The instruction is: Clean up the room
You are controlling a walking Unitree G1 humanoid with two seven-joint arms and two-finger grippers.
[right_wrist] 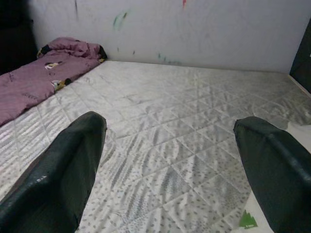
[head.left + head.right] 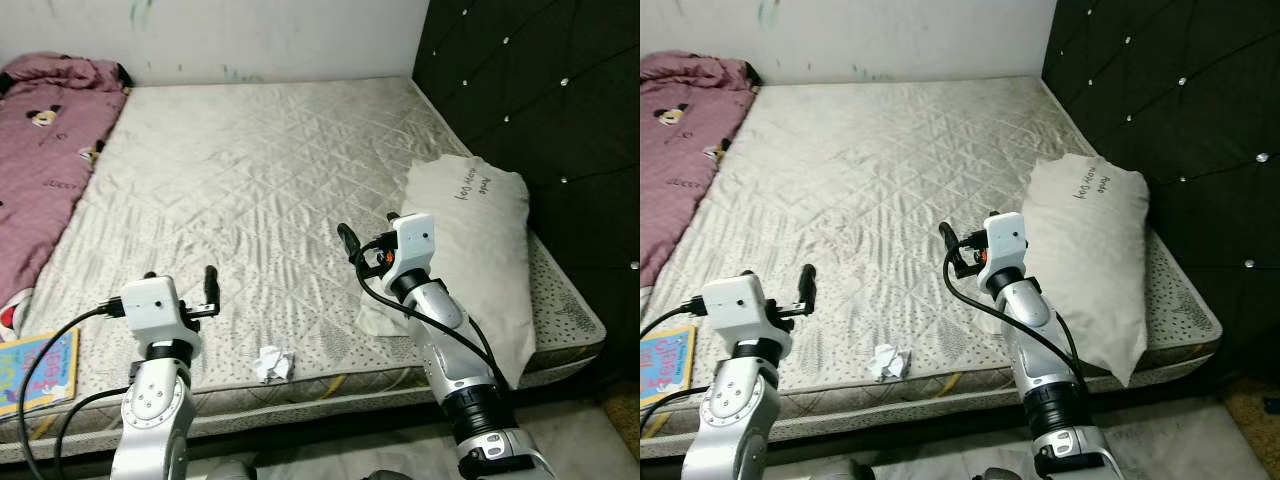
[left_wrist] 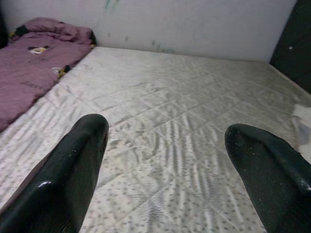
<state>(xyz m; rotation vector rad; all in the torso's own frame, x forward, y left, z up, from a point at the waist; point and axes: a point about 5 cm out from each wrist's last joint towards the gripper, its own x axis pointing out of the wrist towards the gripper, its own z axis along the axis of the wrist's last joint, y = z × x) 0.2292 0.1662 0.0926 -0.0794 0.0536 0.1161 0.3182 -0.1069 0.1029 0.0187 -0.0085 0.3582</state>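
Hovering over the bed [image 2: 260, 170], both the left hand [image 3: 165, 160] and right hand [image 1: 170, 160] gape wide; crumpled paper [image 2: 272, 363] lies at six o'clock, pillow [image 2: 480, 240] at three.

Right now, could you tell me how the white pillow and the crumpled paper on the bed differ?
The white pillow is large and smooth, with dark writing near its top; the crumpled paper is small, wrinkled and balled up. The pillow lies along the bed's right side by the black headboard; the paper sits at the near edge, between the left tool and right tool. Both are white and rest on the mattress.
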